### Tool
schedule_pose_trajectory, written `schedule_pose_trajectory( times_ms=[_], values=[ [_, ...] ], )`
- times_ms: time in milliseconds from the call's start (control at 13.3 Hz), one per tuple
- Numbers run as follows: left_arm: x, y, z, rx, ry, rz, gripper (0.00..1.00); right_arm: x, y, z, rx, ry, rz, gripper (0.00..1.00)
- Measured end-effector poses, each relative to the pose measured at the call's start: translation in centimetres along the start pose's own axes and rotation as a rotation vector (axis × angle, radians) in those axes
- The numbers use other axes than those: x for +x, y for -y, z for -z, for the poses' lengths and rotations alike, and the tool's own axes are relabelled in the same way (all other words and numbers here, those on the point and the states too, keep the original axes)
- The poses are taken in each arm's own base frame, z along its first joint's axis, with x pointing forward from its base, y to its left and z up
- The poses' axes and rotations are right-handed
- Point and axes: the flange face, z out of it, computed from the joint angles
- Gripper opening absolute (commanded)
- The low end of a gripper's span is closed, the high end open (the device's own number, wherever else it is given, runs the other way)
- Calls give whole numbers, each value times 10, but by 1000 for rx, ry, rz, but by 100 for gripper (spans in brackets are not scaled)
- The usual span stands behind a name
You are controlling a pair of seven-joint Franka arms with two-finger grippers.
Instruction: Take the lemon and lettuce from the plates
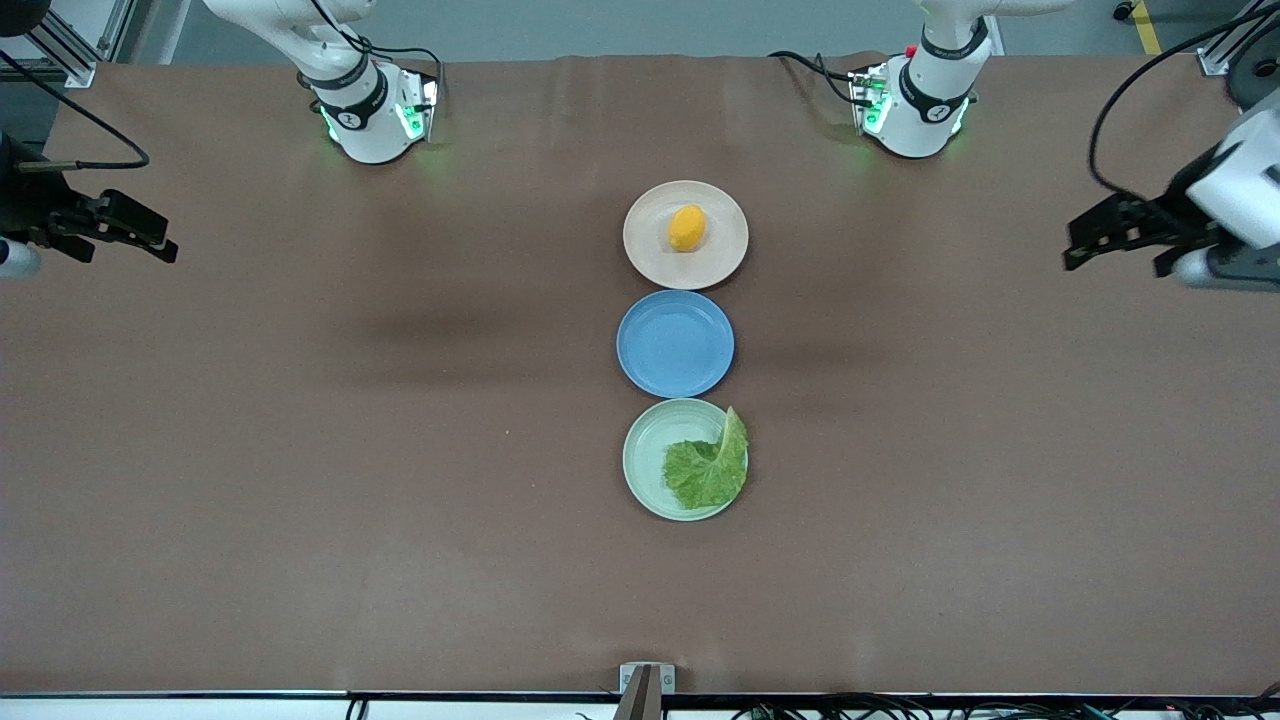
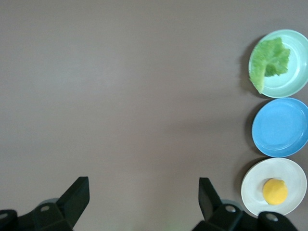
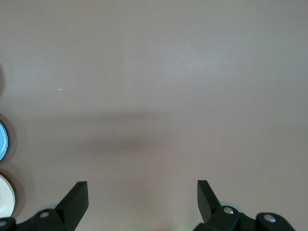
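Observation:
The lemon (image 1: 687,228) lies on the beige-pink plate (image 1: 648,250), the plate nearest the robot bases. The lettuce (image 1: 708,466) lies on the pale green plate (image 1: 648,450), nearest the front camera, with one edge hanging over the rim. My left gripper (image 1: 1110,252) is open and empty, up in the air over the left arm's end of the table. My right gripper (image 1: 130,248) is open and empty over the right arm's end. The left wrist view shows its open gripper (image 2: 144,192), the lettuce (image 2: 270,60), the green plate (image 2: 294,79), the lemon (image 2: 275,191) and the beige-pink plate (image 2: 254,185). The right wrist view shows its open gripper (image 3: 143,195) over bare table.
A blue plate (image 1: 675,343) with nothing on it sits between the two other plates; it also shows in the left wrist view (image 2: 281,127). The three plates form a line down the middle of the brown table (image 1: 350,420). The robot bases stand along the table's edge farthest from the front camera.

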Motion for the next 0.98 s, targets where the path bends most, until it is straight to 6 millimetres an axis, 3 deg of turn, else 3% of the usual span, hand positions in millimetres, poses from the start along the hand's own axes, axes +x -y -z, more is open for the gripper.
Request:
schedule_pose_trajectory(
  times_ms=[377, 678, 829, 979],
  values=[
    [53, -107, -106, -32, 46, 29, 100, 0, 1, 0, 1, 4, 2, 100],
    [78, -204, -185, -63, 17, 89, 100, 2, 0, 4, 1, -3, 0, 100],
    [96, -233, -215, -82, -38, 151, 100, 16, -3, -17, -1, 24, -7, 100],
    [120, -252, -238, -131, -106, 272, 100, 46, -4, -54, -3, 68, -8, 100]
  ],
)
